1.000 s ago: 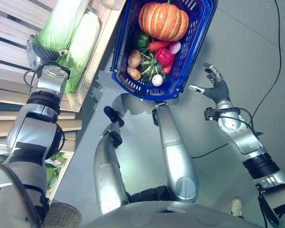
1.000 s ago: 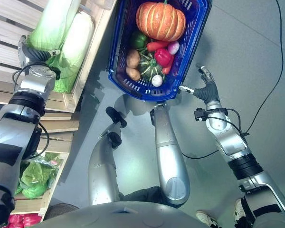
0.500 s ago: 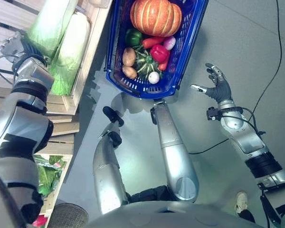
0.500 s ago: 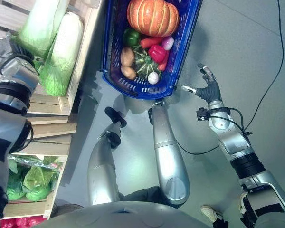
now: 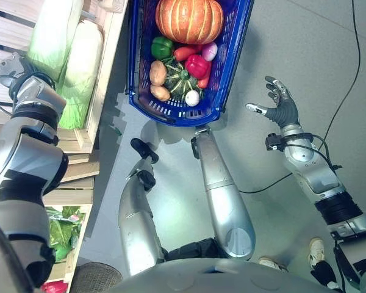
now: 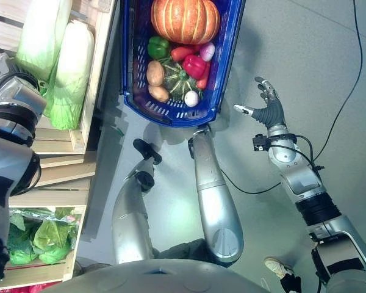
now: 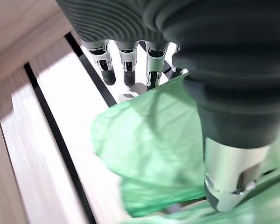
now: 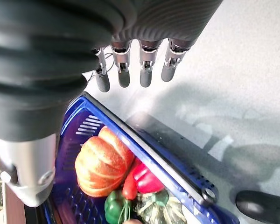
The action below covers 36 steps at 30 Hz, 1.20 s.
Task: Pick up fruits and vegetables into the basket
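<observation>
On a grey floor, a blue basket sits at 12 o'clock in the head views, its near rim just beyond the robot's knees. Inside, from the near rim back: a white onion and 2 potatoes, a dark striped squash, a red pepper, a green pepper, a small purple onion and, at the far end, an orange pumpkin.

At 3 o'clock the right hand hovers over open floor, fingers spread and straight, holding nothing, clear of the basket's right wall with bare floor all around.

At 9 o'clock the left hand reaches over the slatted wooden shelf, beside 2 pale green cabbages lying against the shelf's raised edge next to the basket. In the left wrist view its fingers are straight and apart above the slats, a cabbage leaf between them and the thumb, nothing gripped.

More bagged greens lie on a lower shelf at 8 o'clock.
</observation>
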### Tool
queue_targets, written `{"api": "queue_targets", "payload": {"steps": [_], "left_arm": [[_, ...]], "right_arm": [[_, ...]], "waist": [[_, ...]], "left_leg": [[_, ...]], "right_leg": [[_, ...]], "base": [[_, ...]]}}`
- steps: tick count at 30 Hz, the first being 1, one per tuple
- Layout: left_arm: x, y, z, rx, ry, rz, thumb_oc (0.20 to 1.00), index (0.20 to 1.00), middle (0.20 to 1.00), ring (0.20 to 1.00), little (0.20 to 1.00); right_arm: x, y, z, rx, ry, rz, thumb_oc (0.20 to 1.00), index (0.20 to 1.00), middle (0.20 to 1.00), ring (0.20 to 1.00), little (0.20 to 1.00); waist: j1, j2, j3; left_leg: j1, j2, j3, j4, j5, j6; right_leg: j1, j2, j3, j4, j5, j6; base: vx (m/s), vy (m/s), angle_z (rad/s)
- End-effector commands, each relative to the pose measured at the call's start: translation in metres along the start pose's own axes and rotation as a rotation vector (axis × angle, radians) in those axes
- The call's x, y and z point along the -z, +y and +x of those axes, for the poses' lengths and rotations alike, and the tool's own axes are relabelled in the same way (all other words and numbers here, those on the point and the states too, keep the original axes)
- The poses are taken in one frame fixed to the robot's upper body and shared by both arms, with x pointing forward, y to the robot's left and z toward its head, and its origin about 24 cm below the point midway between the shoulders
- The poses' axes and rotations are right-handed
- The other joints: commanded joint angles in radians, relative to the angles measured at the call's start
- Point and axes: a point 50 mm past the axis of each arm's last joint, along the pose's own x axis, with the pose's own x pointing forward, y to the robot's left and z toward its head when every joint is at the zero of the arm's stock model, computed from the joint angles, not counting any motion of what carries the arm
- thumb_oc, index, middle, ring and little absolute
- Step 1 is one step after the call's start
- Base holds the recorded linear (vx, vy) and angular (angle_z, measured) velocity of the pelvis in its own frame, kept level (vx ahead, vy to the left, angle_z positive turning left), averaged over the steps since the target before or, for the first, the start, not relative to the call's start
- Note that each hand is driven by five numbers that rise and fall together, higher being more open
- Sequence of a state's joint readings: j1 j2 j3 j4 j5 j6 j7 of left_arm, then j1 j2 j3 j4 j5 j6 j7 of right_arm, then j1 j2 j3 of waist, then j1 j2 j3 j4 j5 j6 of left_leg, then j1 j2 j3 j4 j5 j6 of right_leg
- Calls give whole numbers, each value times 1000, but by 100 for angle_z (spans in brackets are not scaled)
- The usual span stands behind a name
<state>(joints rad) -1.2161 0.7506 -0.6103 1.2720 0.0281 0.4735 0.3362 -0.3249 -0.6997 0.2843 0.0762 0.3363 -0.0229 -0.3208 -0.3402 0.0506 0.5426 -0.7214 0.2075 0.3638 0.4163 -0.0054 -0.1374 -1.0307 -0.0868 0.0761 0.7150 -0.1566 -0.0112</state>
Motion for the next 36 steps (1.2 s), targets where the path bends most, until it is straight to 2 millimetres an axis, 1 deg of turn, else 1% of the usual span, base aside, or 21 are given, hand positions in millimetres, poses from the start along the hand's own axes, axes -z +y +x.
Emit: {"api": "queue_targets", "payload": {"steps": [1, 3, 4, 5, 7, 8, 9, 11, 14, 18, 21, 23, 28, 31, 35, 36], "left_arm": [[-10, -50, -16, 258, -111, -290, 1000, 1000, 1000, 1000, 1000], [-15, -51, -18, 281, -136, -328, 1000, 1000, 1000, 1000, 1000], [-21, -54, -21, 316, -162, -387, 1000, 1000, 1000, 1000, 1000], [-30, -58, -27, 389, -192, -501, 1000, 1000, 1000, 1000, 1000], [-39, -62, -32, 448, -221, -581, 1000, 1000, 1000, 1000, 1000], [-39, -62, -32, 448, -221, -581, 1000, 1000, 1000, 1000, 1000], [-45, -68, -38, 507, -241, -655, 1000, 1000, 1000, 1000, 1000], [-49, -71, -42, 534, -248, -695, 1000, 1000, 1000, 1000, 1000], [-50, -77, -46, 564, -222, -757, 1000, 1000, 1000, 1000, 1000], [-47, -78, -45, 552, -199, -733, 1000, 1000, 1000, 1000, 1000], [-47, -80, -46, 590, -179, -741, 1000, 1000, 1000, 1000, 1000], [-46, -85, -49, 620, -172, -707, 1000, 1000, 1000, 1000, 1000], [-41, -92, -50, 623, -151, -623, 1000, 1000, 1000, 1000, 1000], [-30, -96, -48, 582, -89, -532, 1000, 1000, 1000, 1000, 1000], [-6, -95, -40, 497, 62, -384, 1000, 1000, 1000, 1000, 1000], [-1, -94, -38, 473, 93, -365, 680, 680, 680, 680, 680]], "right_arm": [[3, 0, -6, 18, -7, 23, 1000, 1000, 1000, 1000, 1000], [4, 0, -7, 20, -8, 24, 1000, 1000, 1000, 1000, 1000], [3, 1, -7, 21, -8, 23, 1000, 1000, 1000, 1000, 1000], [2, 2, -8, 20, -11, 24, 1000, 1000, 1000, 1000, 1000], [1, 3, -8, 21, -14, 23, 1000, 1000, 1000, 1000, 1000], [1, 3, -8, 21, -14, 23, 1000, 1000, 1000, 1000, 1000], [1, 3, -7, 24, -14, 22, 1000, 1000, 1000, 1000, 1000], [1, 3, -7, 27, -10, 25, 1000, 1000, 1000, 1000, 1000], [2, 4, -7, 32, -4, 31, 1000, 1000, 1000, 1000, 1000], [4, 5, -7, 39, -1, 43, 1000, 1000, 1000, 1000, 1000], [4, 5, -7, 40, 2, 54, 1000, 1000, 1000, 1000, 1000], [4, 7, -8, 38, 2, 55, 1000, 1000, 1000, 1000, 1000], [4, 7, -7, 40, 0, 61, 1000, 1000, 1000, 1000, 1000], [3, 7, -5, 44, -1, 61, 1000, 1000, 1000, 1000, 1000], [3, 7, -4, 45, 1, 69, 1000, 1000, 1000, 1000, 1000], [3, 8, -3, 44, 0, 70, 1000, 1000, 1000, 1000, 1000]], "waist": [[-51, -22, -23], [-50, -23, -23], [-50, -24, -23], [-50, -25, -23], [-49, -25, -23], [-49, -25, -23], [-47, -25, -23], [-45, -26, -23], [-41, -30, -23], [-37, -38, -23], [-36, -45, -23], [-36, -47, -23], [-36, -51, -23], [-35, -52, -23], [-35, -56, -23], [-35, -58, -23]], "left_leg": [[-105, -12, -10, 158, -95, 17], [-107, -13, -12, 160, -97, 17], [-108, -12, -13, 161, -97, 18], [-105, -11, -9, 156, -96, 19], [-106, -10, -6, 154, -96, 20], [-106, -10, -6, 154, -96, 20], [-108, -11, -8, 156, -97, 22], [-110, -10, -9, 158, -99, 23], [-113, -10, -11, 158, -100, 26], [-121, -8, -19, 165, -103, 28], [-124, -7, -22, 165, -103, 30], [-126, -8, -24, 167, -104, 31], [-126, -6, -23, 163, -103, 30], [-130, -7, -26, 161, -99, 28], [-133, -7, -31, 164, -98, 26], [-135, -6, -32, 166, -97, 26]], "right_leg": [[9, -4, 8, -88, 43, 68], [8, -4, 8, -87, 42, 68], [8, -3, 7, -87, 43, 69], [9, -2, 5, -89, 43, 70], [7, -1, 2, -90, 43, 70], [7, -1, 2, -90, 43, 70], [6, -1, 0, -89, 44, 71], [6, 0, -1, -90, 44, 72], [7, 1, -5, -93, 45, 73], [6, 3, -9, -92, 45, 73], [5, 6, -12, -92, 46, 73], [5, 7, -13, -91, 46, 73], [7, 8, -15, -96, 48, 74], [4, 7, -16, -98, 49, 73], [4, 9, -17, -96, 48, 71], [3, 9, -17, -95, 47, 70]], "base": [[-7, -33, 0], [-4, -27, -2], [-6, -20, -4], [0, 0, 0], [0, 0, 0], [0, 0, 0], [0, 0, 0], [4, -33, -4], [-2, -50, 1], [-8, -51, 1], [-6, -44, 2], [-6, -31, 3], [-1, -3, -1], [0, 0, 0], [-2, -16, -1], [0, 0, 0]]}}
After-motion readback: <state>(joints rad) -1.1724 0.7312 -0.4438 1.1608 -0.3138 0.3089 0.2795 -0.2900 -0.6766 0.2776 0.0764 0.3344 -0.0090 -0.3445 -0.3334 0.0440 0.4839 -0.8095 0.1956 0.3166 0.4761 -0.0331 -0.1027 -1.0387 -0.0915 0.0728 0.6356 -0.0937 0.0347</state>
